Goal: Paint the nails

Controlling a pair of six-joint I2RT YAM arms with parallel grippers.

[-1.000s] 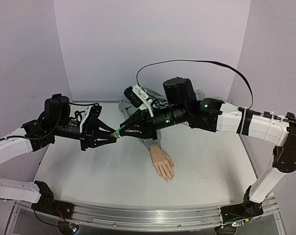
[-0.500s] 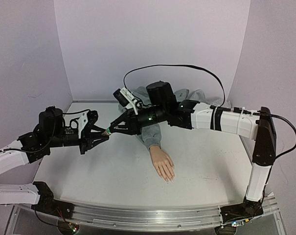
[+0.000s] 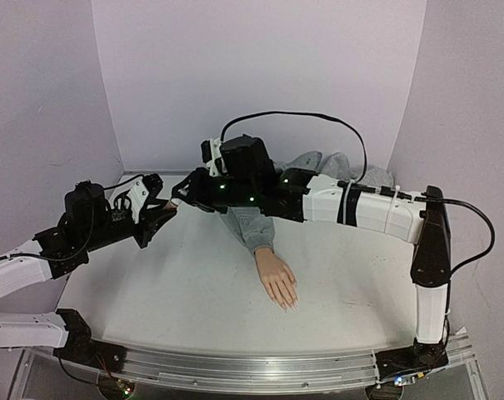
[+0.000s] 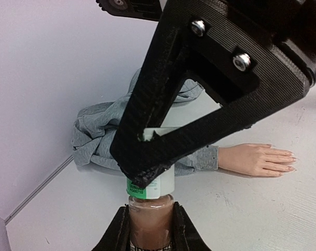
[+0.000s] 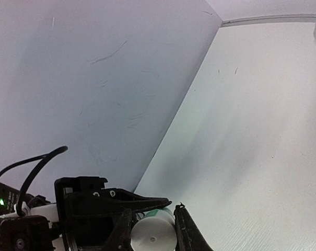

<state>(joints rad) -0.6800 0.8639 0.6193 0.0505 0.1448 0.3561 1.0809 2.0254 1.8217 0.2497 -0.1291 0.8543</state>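
A flesh-coloured mannequin hand [image 3: 278,280] lies palm down on the table, its grey sleeve [image 3: 250,225] running back. Its pale nails [image 3: 290,306] point toward the near edge; in the left wrist view the nails [image 4: 289,155] show at far right. My left gripper [image 4: 150,213] is shut on a small glass bottle [image 4: 150,222] of brownish-pink polish. My right gripper [image 5: 153,210] is shut on the bottle's white cap [image 5: 153,236], which carries a green label [image 4: 136,191]. Both grippers meet at the back left, left gripper [image 3: 162,212] facing right gripper [image 3: 182,198], well away from the hand.
The grey sweatshirt [image 4: 103,130] lies bunched against the back wall. Purple walls close in the table [image 3: 193,292] at the left, back and right. The right arm [image 3: 360,208] stretches across above the sleeve.
Both grippers, still joined at bottle and cap, have moved left and toward the back wall. The right arm has stretched out further left. The mannequin hand has not moved.
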